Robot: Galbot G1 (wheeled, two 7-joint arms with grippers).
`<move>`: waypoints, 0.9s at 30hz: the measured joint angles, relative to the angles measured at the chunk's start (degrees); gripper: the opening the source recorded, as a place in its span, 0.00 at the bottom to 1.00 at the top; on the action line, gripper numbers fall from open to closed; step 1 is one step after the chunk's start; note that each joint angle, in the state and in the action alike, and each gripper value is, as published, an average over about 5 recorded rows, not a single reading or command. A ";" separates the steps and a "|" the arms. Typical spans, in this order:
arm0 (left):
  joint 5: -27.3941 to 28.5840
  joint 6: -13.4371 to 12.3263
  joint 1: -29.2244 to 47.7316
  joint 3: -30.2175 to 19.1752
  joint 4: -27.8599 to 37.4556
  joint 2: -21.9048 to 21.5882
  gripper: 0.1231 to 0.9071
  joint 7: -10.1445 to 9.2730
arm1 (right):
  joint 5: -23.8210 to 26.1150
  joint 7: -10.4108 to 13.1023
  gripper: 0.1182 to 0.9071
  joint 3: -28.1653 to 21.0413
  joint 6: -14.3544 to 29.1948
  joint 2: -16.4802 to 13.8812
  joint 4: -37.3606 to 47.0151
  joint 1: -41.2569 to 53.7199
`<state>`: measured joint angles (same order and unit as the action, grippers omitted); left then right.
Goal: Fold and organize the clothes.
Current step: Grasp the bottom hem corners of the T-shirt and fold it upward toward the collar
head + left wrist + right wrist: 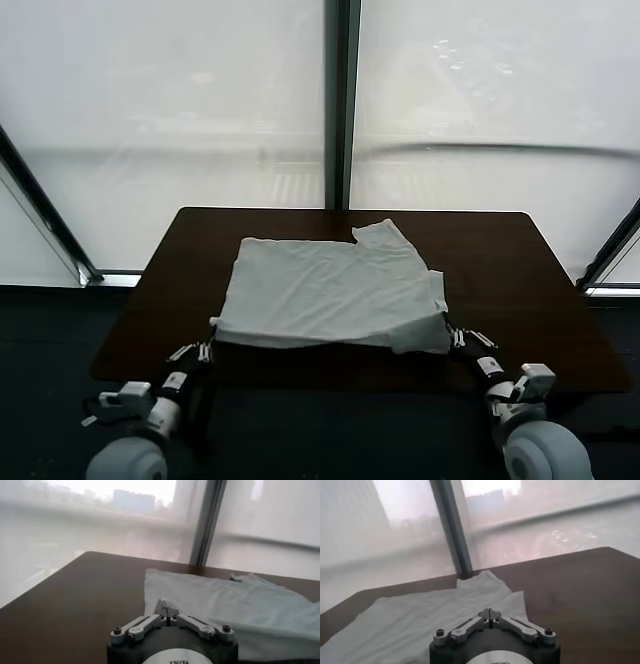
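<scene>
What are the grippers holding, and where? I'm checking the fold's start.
The left gripper and right gripper each pinch a near corner of the white T-shirt at the table's front edge.

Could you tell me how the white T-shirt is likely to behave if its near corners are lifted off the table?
The T-shirt is wrinkled thin cloth, so it would probably droop and sag between the left gripper and right gripper. It looks light. Its folded layers may slide apart.

Wrinkled matt white cotton T-shirt (330,292) lies on a smooth, dark wooden table (500,260).
</scene>
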<state>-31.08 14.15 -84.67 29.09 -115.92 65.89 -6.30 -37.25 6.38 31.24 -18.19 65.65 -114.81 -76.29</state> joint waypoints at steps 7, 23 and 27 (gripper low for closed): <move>-0.43 0.46 6.94 -2.84 5.88 -1.00 0.03 -0.48 | 1.41 -0.31 0.03 -1.92 0.46 1.20 7.04 5.50; -2.51 0.66 17.66 -8.37 14.33 -4.68 0.03 -0.85 | 2.51 -0.35 0.03 -3.34 0.20 3.21 13.96 9.49; -2.95 0.56 19.63 -9.60 15.44 -6.06 0.03 -0.78 | 2.49 -0.39 0.03 -3.37 0.20 3.51 13.98 9.46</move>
<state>-34.03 14.71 -65.04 19.48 -100.48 59.83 -7.08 -34.76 5.99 27.88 -18.00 69.16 -100.83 -66.83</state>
